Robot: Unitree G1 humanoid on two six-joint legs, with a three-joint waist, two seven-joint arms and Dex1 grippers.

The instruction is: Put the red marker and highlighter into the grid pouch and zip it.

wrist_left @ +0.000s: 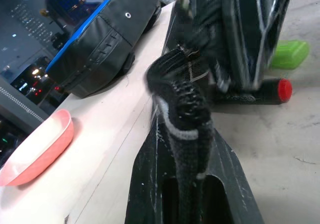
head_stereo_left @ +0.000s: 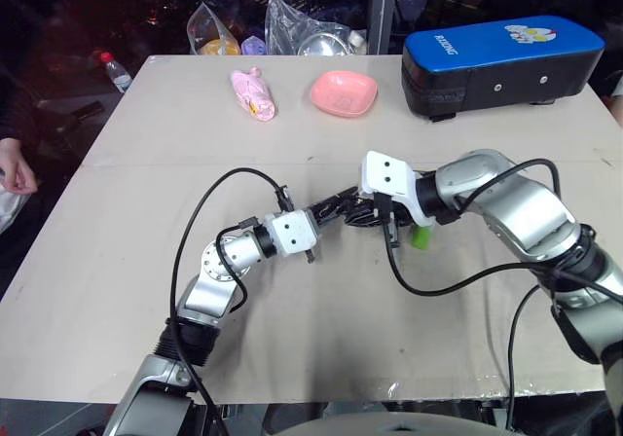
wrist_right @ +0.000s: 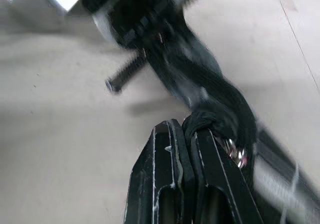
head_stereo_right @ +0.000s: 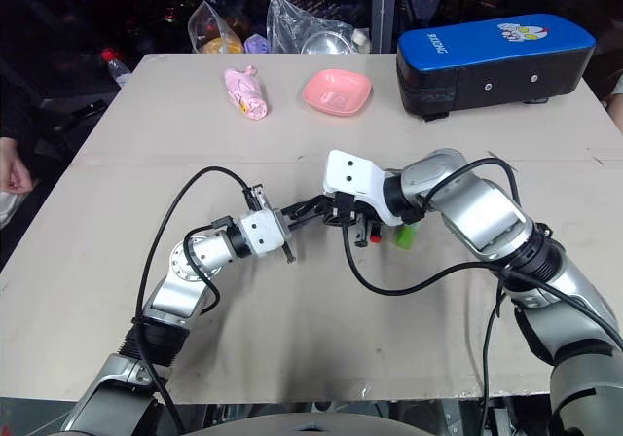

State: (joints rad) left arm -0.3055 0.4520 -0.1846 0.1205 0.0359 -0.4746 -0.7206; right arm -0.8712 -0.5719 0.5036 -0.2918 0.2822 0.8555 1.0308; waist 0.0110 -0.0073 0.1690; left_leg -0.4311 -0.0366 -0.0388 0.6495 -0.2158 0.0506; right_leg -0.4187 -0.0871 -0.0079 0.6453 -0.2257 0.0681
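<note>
The grid pouch [head_stereo_left: 348, 210], black with white lines, hangs just above the table between my two grippers. My left gripper [head_stereo_left: 326, 212] is shut on one zipper end of the pouch [wrist_left: 187, 109]. From the other side, my right gripper [head_stereo_left: 378, 212] is shut on a bunched bit of pouch fabric [wrist_right: 215, 121] beside a small metal ring. On the table under the pouch lies the red marker [wrist_left: 283, 89], its red end showing [head_stereo_right: 361, 239]. Close beside it rests the light-green highlighter [head_stereo_left: 421, 236], partly hidden by my right arm.
A large black case with a blue top [head_stereo_left: 501, 61] stands at the back right. A pink bowl [head_stereo_left: 343, 92] and a pink soft object [head_stereo_left: 253, 93] lie at the back middle. Plastic bags and a bottle [head_stereo_left: 115, 69] sit beyond the far edge. A person's hand [head_stereo_left: 18, 173] is at the left.
</note>
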